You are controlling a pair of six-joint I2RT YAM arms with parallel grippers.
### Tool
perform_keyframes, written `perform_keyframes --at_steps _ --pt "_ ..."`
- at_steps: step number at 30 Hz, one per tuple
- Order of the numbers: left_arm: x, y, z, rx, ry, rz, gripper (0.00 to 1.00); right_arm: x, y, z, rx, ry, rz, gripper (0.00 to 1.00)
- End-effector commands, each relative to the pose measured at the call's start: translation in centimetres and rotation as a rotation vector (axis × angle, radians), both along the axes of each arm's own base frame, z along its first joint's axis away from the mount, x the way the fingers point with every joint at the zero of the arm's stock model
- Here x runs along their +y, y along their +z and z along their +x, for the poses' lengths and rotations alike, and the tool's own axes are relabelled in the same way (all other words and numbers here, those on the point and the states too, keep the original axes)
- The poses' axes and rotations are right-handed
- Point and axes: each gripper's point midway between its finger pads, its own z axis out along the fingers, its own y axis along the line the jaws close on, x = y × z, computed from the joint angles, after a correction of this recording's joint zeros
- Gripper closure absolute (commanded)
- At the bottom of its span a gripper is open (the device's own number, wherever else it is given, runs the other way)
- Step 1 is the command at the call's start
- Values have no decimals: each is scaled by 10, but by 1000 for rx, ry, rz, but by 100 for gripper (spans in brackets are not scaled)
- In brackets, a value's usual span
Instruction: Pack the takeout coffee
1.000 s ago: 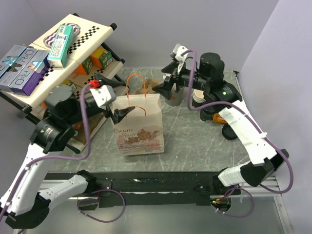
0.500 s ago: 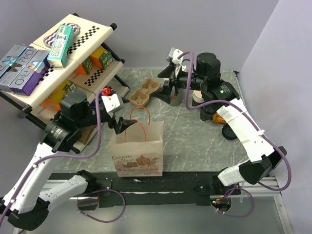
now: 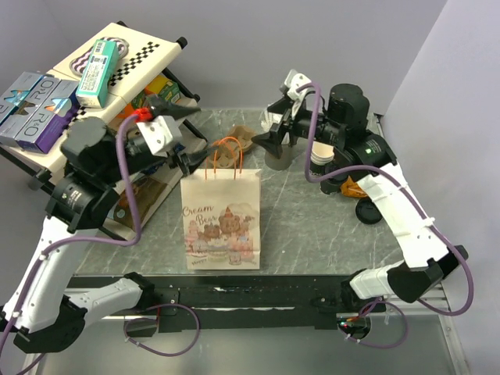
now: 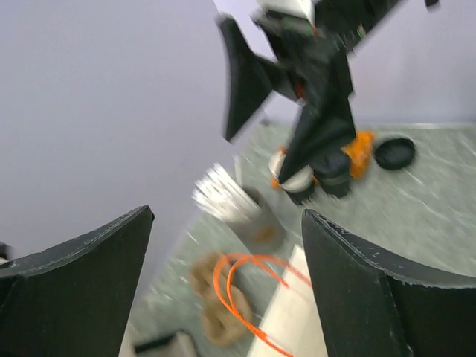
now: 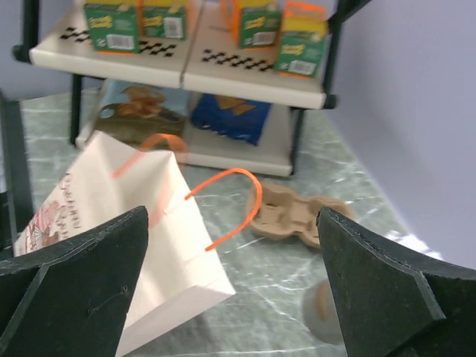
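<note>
both sets are gaping wide, gripping nothing. left fingers (image 3: 190, 139) are hovering above the worktop (image 3: 305, 226), just left of the orange handles of the cream paper bag with a printed "Cream Bear" picture (image 3: 221, 223). The bag is standing upright below and between the two sets of fingers, touching neither. right fingers (image 3: 266, 123) are pointing back across the bag top toward the left fingers.

The takeout coffee, a small dark brown paper cup with a black top (image 4: 332, 165), is sitting on the worktop well behind the right fingers, by that arm's forearm, far ahead of the left fingers. It's blurred in the left wrist view and mostly hidden from the top. A stack of white paper cups (image 3: 320, 158) is standing right by it; can't tell if they're touching. A loose flat black lid (image 3: 367, 211) is lying further behind.

A grey cup of white sticks (image 3: 277, 156) is sitting just under the right fingers. A brown cardboard cup carrier (image 5: 297, 216) is lying ahead of the right fingers, past the bag handles.
</note>
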Motion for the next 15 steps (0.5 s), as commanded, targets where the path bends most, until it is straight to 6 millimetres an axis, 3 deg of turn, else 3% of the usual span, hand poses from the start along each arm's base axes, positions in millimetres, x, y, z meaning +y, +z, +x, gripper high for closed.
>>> perform_keyframes --at_steps 1,4,6,7,8,9,11,13,15 --pt "5 54 4 -181 35 -44 12 -22 30 3 -119 -81 28 0" --pt "4 56 7 -185 37 -39 9 -25 28 4 -84 -78 44 0" --pt "6 42 18 -125 87 -52 8 -18 16 0 -26 -29 50 0" --pt "7 31 25 -52 118 -83 7 -9 3 -4 52 21 68 0" --pt "10 19 32 -6 154 -96 7 -2 -25 -4 135 51 60 1" --pt "7 -13 36 63 150 -73 7 4 -35 -6 173 84 66 2" --pt "1 -51 28 138 104 -44 6 16 -65 -4 256 123 42 5" --pt "-2 -69 22 213 81 -42 5 23 -81 8 287 128 21 5" --pt "3 -83 28 266 134 -46 4 27 -78 21 254 132 0 5"
